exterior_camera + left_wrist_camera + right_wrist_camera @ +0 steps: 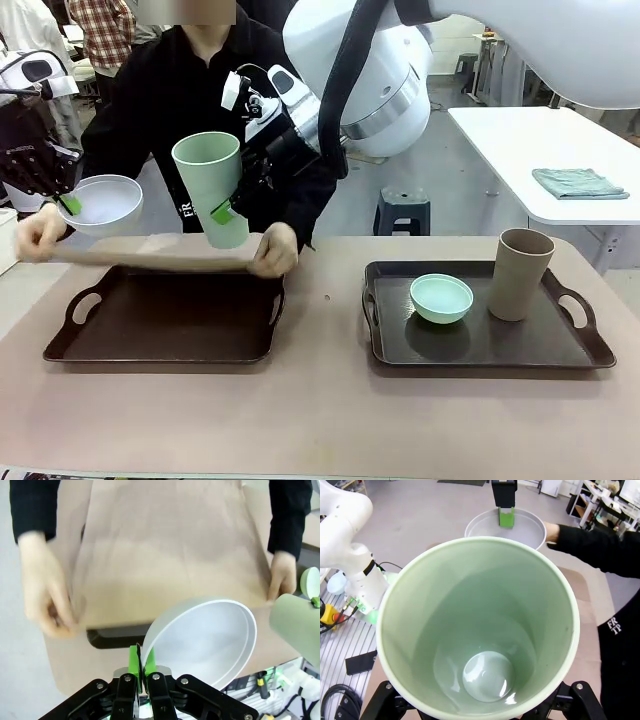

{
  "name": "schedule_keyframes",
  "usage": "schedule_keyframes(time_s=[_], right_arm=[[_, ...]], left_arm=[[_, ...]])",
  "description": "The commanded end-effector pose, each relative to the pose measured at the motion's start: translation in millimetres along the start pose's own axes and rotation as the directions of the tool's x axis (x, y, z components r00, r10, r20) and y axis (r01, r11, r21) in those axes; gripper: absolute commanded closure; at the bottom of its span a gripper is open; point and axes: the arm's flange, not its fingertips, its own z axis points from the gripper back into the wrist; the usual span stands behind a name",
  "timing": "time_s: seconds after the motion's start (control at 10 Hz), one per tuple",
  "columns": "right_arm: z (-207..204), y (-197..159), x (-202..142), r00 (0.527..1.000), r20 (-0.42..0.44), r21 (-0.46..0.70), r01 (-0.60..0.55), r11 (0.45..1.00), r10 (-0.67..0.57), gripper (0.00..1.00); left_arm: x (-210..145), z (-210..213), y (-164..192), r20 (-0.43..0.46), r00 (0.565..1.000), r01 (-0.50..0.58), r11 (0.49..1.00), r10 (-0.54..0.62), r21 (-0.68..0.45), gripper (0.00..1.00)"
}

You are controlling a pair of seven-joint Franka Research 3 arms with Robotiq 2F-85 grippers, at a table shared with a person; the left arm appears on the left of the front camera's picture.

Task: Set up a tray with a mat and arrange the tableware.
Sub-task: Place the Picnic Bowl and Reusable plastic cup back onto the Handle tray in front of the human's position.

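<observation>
While the white bowl hangs in the air over the far left of the table, the left gripper pinches its rim, green pads pressed together on the thin wall. Just beside it the pale green cup is also held aloft and tilted. The right gripper has its jaws set wide around the cup's lower body and clasps it.

Beneath both, a person in black sleeves holds a tan mat by its two ends, one hand at the picture's left and the other hand at the middle. The mat is level above the far rim of the left tray, which is dark brown with handles.

Well apart to the right, a matching right tray carries the mint green bowl and, near it, the tan-brown cup, upright.

Both trays lie on a matte beige table. Behind it is a grey floor with a dark stool, and a white side table bears a folded teal cloth.
</observation>
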Motion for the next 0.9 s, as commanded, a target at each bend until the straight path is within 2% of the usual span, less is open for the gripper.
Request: schedule_keyframes(time_s=[0.0, 0.8], right_arm=[[1.6, 1.2, 0.5, 1.0, 0.0, 0.003, -0.006, 1.0, 0.006, 1.0], [1.6, 1.2, 0.5, 1.0, 0.0, 0.003, -0.006, 1.0, 0.006, 1.0]], left_arm=[[-0.1, 1.9, 1.2, 0.005, 1.0, 0.015, 1.0, -0.015, -0.013, 1.0], [-0.1, 1.9, 1.2, 0.005, 1.0, 0.015, 1.0, -0.015, -0.013, 1.0]])
